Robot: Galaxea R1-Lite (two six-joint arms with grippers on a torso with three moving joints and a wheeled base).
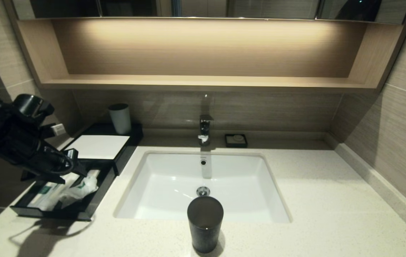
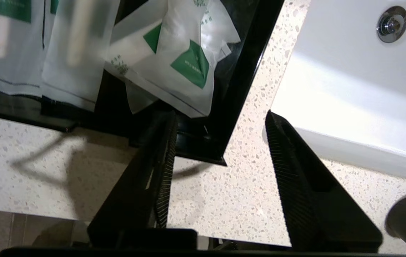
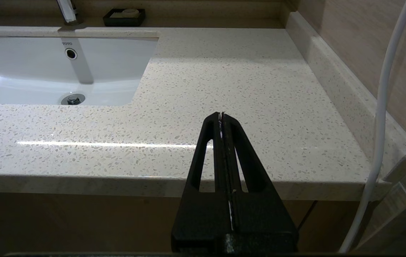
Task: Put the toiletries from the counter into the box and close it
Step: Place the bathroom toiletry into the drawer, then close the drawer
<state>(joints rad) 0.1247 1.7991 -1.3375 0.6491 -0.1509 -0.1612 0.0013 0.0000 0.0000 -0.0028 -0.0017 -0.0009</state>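
The black box (image 1: pixel 97 146) with its white top panel stands at the counter's (image 1: pixel 313 200) left end, its drawer (image 1: pixel 81 210) pulled out toward me. Inside the drawer lie the toiletries: a crumpled white sachet with green labels (image 2: pixel 185 60), (image 1: pixel 81 189) and a slim wrapped toothbrush (image 2: pixel 78 35) beside it. My left gripper (image 2: pixel 220 116), (image 1: pixel 76 167) hovers above the drawer's front corner, open, with nothing between its fingers (image 2: pixel 288 167). My right gripper (image 3: pixel 221 116) is shut and empty, low at the counter's front edge on the right, and out of the head view.
A white sink basin (image 1: pixel 203 178) sits mid-counter under a chrome tap (image 1: pixel 205 128). A dark tumbler (image 1: pixel 205 223) stands at the basin's front rim. A pale cup (image 1: pixel 120 117) stands on the box's back. A small black soap dish (image 1: pixel 236 140) is by the wall.
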